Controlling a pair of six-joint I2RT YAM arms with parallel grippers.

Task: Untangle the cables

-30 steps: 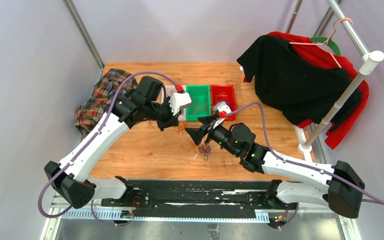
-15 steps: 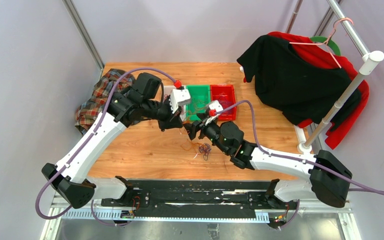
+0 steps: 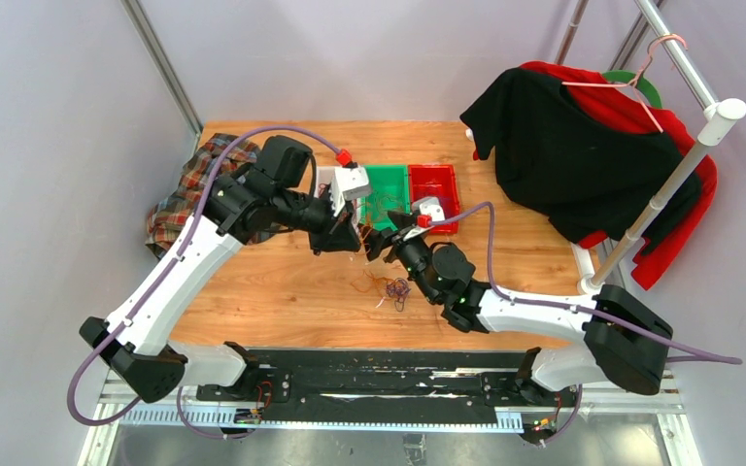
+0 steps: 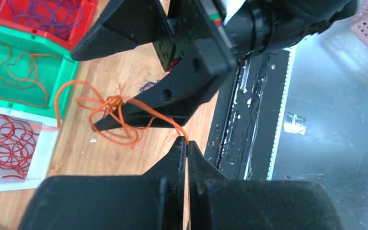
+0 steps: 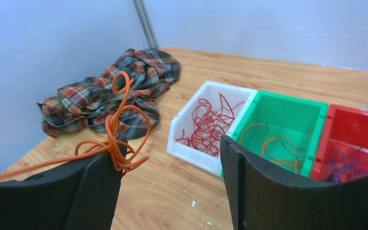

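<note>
Sorting looks well advanced but not finished. At the far side of the surface [image 3: 282,291] stand three bins in a row. The white bin [image 5: 191,155] on the left holds loose red cables [image 5: 208,124]. The green bin [image 5: 287,112] beside it holds orange cables [image 5: 273,141], and the red bin [image 5: 359,127] on the right holds purple cables [image 5: 350,165].

Nearer than the bins, the left end effector [image 4: 187,143] has its fingers pressed together, pinching one end of an orange cable [image 4: 112,103]. That cable runs to the right and hangs in a knotted loop over one finger of the right end effector [image 5: 168,146], whose fingers are spread wide and grip nothing. The knot sits against that finger, above the surface.

Just near of the two end effectors, a small dark clump of cables [image 3: 395,288] lies on the surface, not yet sorted. Its colours are purple and orange.

What seems left is to work the knot out of the orange cable, drop it in the green bin, then separate the clump.
</note>
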